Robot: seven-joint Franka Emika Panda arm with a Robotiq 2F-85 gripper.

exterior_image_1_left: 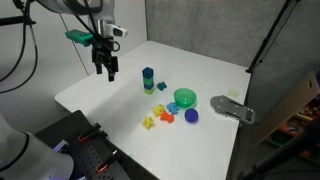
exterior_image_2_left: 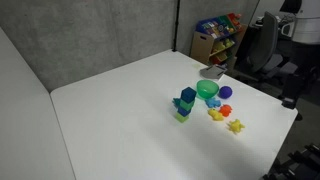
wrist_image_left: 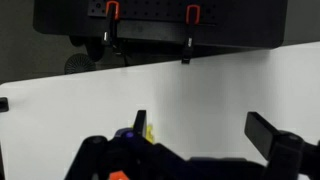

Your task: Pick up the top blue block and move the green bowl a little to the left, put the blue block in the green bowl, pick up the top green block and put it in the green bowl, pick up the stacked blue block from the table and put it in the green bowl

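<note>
My gripper: jaws wide apart, holding nothing, over table. Block stack at three o'clock; green bowl beyond.

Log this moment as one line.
tool: open, empty, hovering beside stack of small blue and green cubes | stack: standing | round bright-green plastic bowl: upright, apart from stack

White table, green bowl, block stack, blue ball, toy pieces (orange, yellow, scattered together)

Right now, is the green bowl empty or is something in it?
Empty: the green bowl shows only its green inside in both exterior views; the blocks stand stacked outside it.
</note>
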